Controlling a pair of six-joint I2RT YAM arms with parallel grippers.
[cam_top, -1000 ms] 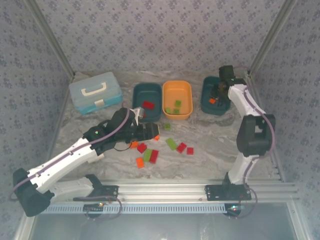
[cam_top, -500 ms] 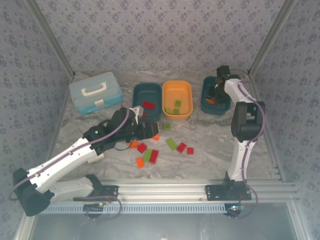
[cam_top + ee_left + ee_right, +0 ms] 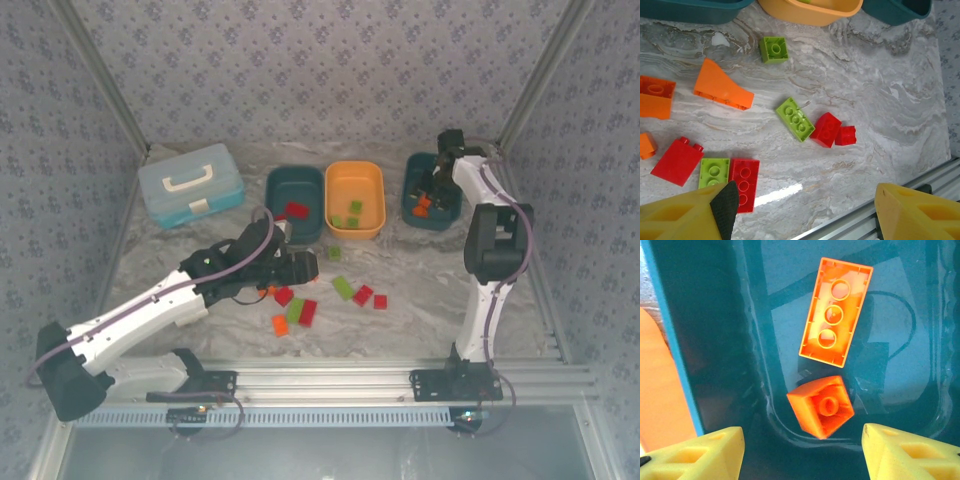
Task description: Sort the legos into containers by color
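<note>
Jaws of right gripper (image 3: pixel 802 442) apart, empty

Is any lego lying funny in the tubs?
Yes. In the right teal tub, the long orange brick lies upside down, its hollow underside with three rings facing up. The small orange brick next to it sits tilted near the tub's wall, also showing its underside.

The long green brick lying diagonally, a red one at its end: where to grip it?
Across its two long sides, from straight above: the long green brick lies flat, hollow underside up, both sides free, a red brick crowding one short end.
</note>
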